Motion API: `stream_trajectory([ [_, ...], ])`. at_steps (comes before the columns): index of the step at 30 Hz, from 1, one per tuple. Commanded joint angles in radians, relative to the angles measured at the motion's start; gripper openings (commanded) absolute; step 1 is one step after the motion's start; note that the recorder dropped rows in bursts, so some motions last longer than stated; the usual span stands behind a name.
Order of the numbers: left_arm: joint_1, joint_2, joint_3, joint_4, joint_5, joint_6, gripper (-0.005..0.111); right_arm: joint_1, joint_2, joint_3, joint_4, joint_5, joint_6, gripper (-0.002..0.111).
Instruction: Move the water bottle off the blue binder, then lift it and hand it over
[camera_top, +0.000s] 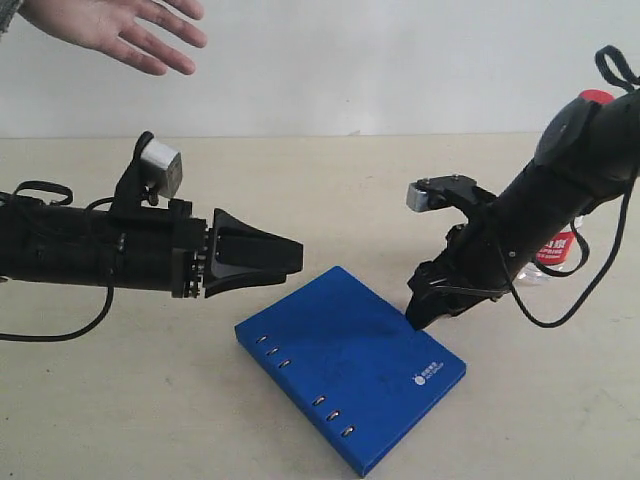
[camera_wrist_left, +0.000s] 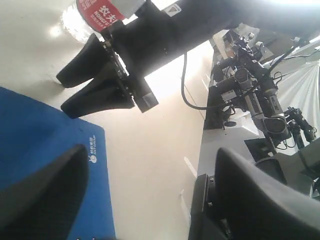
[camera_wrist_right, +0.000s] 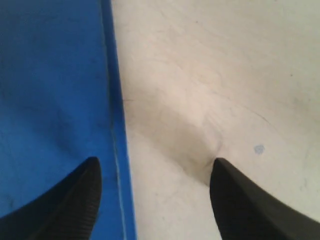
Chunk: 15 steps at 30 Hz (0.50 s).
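**Bottle off binder; lift and handover not yet done**

- Far left, top: an open human hand (camera_top: 110, 30) is held above the table (camera_top: 120, 400), palm down, nothing in it. It is judged to be the receiver for the handover.
- Left: the left gripper (camera_top: 296, 260) is held level above the table, tips pointing toward the blue binder (camera_top: 340, 365) and apart from it. In the wrist view its fingers (camera_wrist_left: 42, 195) are seen spread wide, with nothing between them.
- Centre: the binder lies flat and closed on the table. Nothing is seen on its cover.
- Right of centre: the right gripper (camera_top: 420, 312) is angled down at the binder's far edge. In its wrist view the fingers (camera_wrist_right: 75, 200) are parted and nothing is grasped; one is over the blue cover, the other over bare table. Contact with the binder cannot be told.
- Far right: the water bottle (camera_top: 556, 250) is on the table behind the right arm, well apart from the binder and largely hidden. It appears upright, red cap on top.

Judgement: the first step is taken as done. The grasp, lift and handover are left
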Motion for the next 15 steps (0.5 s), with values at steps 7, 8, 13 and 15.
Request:
stream_trajectory([
  [7,-0.001,-0.006,-0.002,-0.013,-0.19,-0.096,0.066,-0.001,0.004,0.003,0.099,0.112,-0.081,0.059],
  [8,-0.001,-0.006,0.006,-0.002,-0.299,-0.146,0.066,-0.001,0.004,0.003,0.104,0.119,-0.083,0.059],
  [13,0.0,-0.006,0.082,-0.002,-0.427,-0.232,0.066,-0.001,0.004,0.003,0.185,0.198,-0.132,0.059],
  [15,-0.002,-0.004,0.122,-0.013,-0.432,-0.228,0.066,-0.001,0.004,0.003,0.191,0.21,-0.143,0.059],
])
